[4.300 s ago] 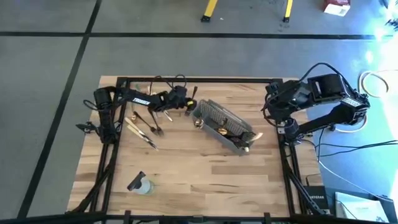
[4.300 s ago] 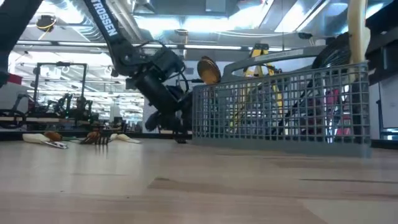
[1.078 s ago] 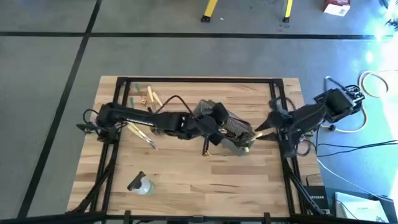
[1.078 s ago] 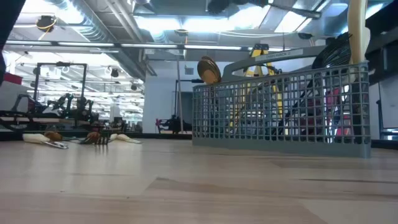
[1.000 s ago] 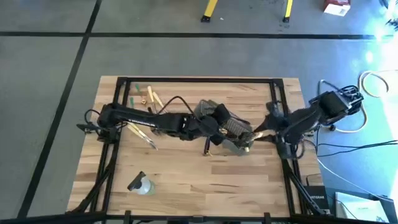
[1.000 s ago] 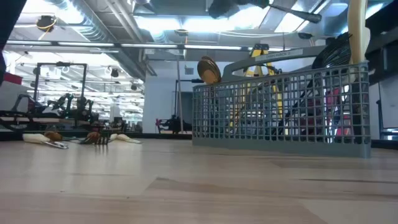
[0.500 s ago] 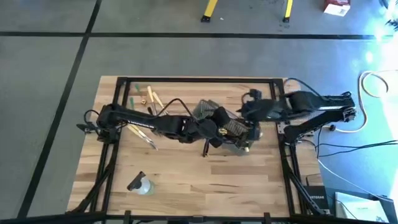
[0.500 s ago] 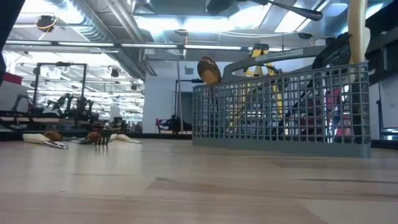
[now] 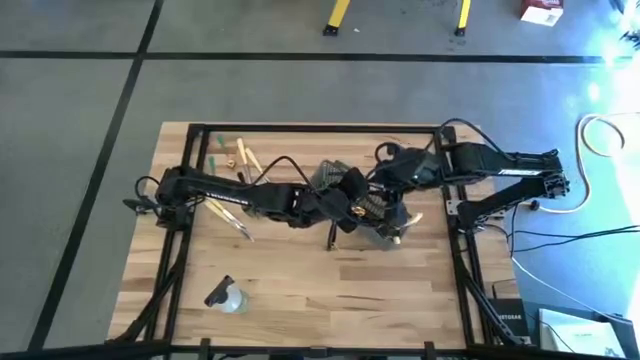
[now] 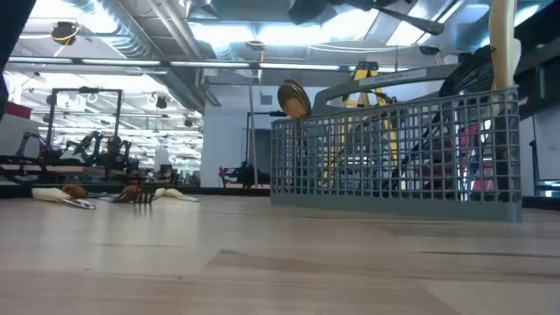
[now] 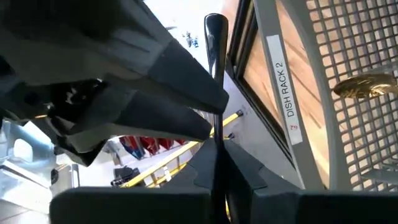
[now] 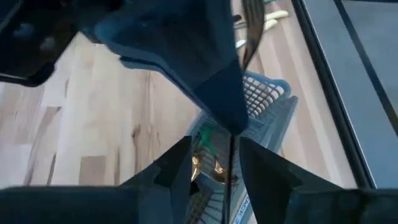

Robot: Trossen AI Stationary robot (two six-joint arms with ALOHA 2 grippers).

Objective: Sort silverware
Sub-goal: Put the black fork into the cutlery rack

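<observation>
Now the right gripper, newly swung in over the basket, pinches a black utensil; left gripper likewise grips the same utensil, in a handover.

Basket mid-table (bottle near front-left), loose utensils to its left.

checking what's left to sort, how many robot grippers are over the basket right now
2: the left gripper and the right gripper both sit over the grey basket mid-table, each pinching the same slim black utensil.
</observation>
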